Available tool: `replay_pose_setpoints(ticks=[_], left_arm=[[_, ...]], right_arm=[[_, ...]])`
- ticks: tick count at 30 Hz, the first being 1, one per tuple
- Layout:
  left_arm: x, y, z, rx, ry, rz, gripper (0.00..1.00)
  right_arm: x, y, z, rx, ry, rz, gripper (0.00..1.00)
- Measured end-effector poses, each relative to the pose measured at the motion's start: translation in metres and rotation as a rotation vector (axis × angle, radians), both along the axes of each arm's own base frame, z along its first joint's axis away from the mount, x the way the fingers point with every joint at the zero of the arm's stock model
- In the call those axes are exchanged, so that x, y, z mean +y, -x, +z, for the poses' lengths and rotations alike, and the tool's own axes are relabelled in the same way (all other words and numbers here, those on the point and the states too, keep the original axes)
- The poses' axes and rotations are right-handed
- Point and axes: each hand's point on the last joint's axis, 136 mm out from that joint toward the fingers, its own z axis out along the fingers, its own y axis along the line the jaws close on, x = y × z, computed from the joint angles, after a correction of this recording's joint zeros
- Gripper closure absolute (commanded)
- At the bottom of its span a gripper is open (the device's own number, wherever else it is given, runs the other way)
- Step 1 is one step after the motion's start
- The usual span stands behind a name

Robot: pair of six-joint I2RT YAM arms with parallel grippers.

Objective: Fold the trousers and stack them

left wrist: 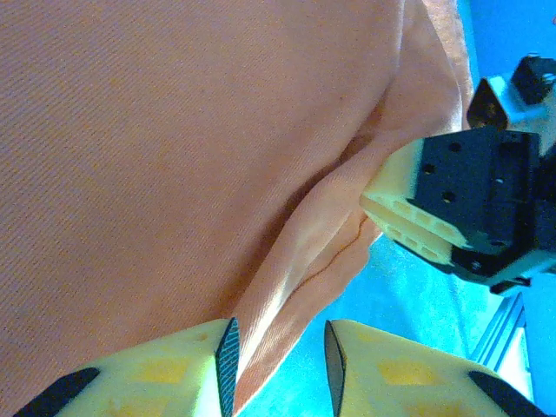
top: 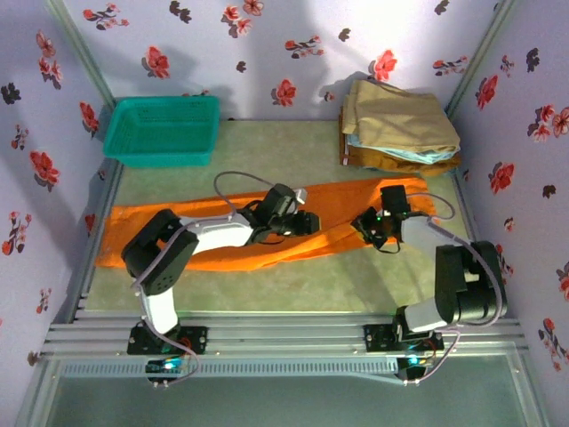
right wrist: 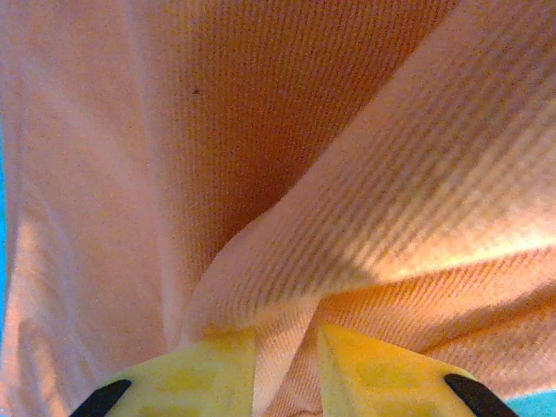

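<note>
The orange trousers (top: 133, 236) lie spread lengthwise across the middle of the table. My left gripper (top: 307, 222) is low over their near edge, at mid-length. In the left wrist view its jaws (left wrist: 280, 356) stand open around a raised fold of the trousers (left wrist: 174, 156). That fold lies against the left pad, with a gap to the right one. My right gripper (top: 364, 222) is just to the right, on the same edge. In the right wrist view it (right wrist: 287, 356) is part open around a raised ridge of the trousers (right wrist: 347, 130). Its yellow finger (left wrist: 400, 200) also appears in the left wrist view.
A teal basket (top: 164, 133) stands at the back left. At the back right is a stack of folded tan, light blue and brown garments (top: 400, 129). Flowered walls close in the table on three sides. Bare table (top: 293, 147) lies beyond the trousers.
</note>
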Motion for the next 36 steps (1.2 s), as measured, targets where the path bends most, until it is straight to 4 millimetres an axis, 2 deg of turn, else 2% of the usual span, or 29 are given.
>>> replay_pose_setpoints(ticks=[5, 12, 18, 23, 29, 36], left_arm=[[0.014, 0.006, 0.009, -0.014, 0.008, 0.014, 0.65], [0.031, 0.015, 0.01, -0.023, 0.002, 0.036, 0.65], [0.039, 0.019, 0.01, -0.022, 0.0, 0.054, 0.65], [0.045, 0.018, 0.018, -0.039, 0.012, 0.069, 0.65], [0.05, 0.014, 0.027, -0.056, 0.024, 0.087, 0.68], [0.053, 0.016, 0.024, -0.051, 0.018, 0.088, 0.69]], right_arm=[[0.005, 0.0, -0.009, 0.026, 0.001, 0.01, 0.74], [0.005, -0.01, -0.003, 0.002, 0.011, 0.004, 0.73], [0.006, -0.015, -0.008, 0.013, 0.02, 0.013, 0.89], [0.005, -0.015, -0.006, 0.013, 0.032, 0.021, 1.0], [0.003, -0.013, 0.001, 0.006, 0.045, 0.03, 1.0], [0.001, -0.005, 0.021, -0.038, 0.045, 0.034, 1.0]])
